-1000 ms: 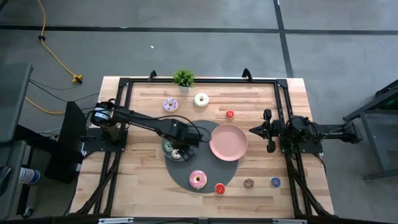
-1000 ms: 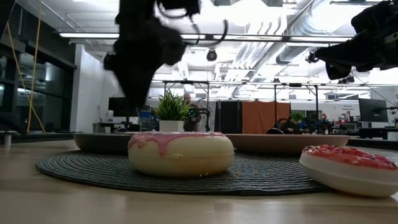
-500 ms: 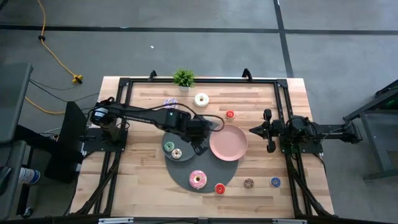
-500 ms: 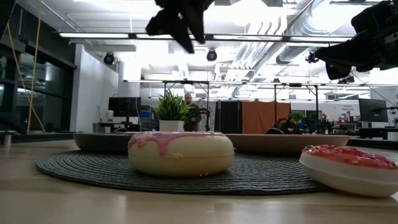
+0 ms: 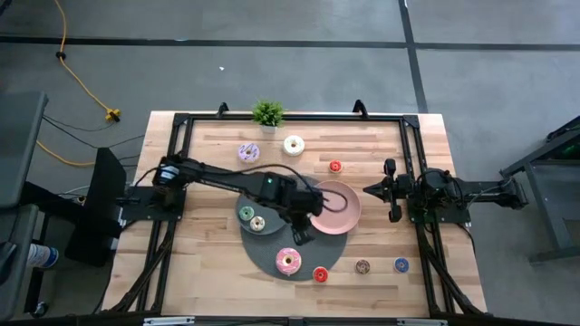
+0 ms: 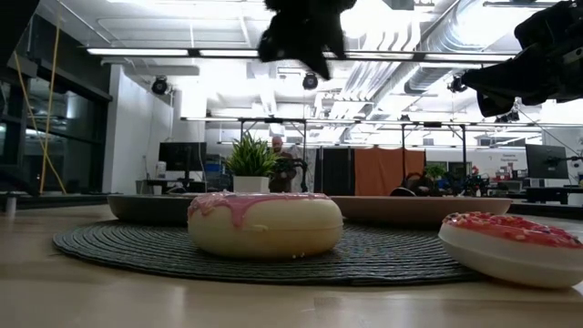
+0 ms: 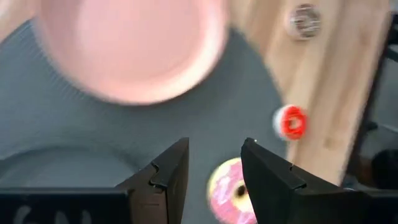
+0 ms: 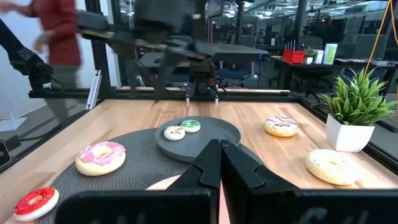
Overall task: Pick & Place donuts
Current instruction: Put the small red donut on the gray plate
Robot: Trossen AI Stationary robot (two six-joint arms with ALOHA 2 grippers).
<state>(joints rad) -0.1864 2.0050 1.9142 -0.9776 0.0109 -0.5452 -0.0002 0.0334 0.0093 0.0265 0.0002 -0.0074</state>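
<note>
Two small donuts, one green and one cream, lie side by side on the grey plate, which sits on the dark round mat. A second ago the left hand hung low over that plate; half a second ago it had lifted and swung toward the pink plate; now it hangs above the mat between the pink plate and the pink-iced donut. From the left wrist view its fingers stand apart with nothing between them, so it is open and empty, and the pink-iced donut shows just past the fingertips. My reading is that a drop on the grey plate is finished and the arm is heading for its next pick, most likely this pink one.

Other donuts wait on the bare tabletop: a purple-iced one and a white one near the potted plant, a tiny red one beyond the pink plate, a larger red one at the mat's edge, then a brown one and a blue one. The pink plate is bare.

The right hand waits at its own side of the tabletop, fingers pressed together, holding nothing.
</note>
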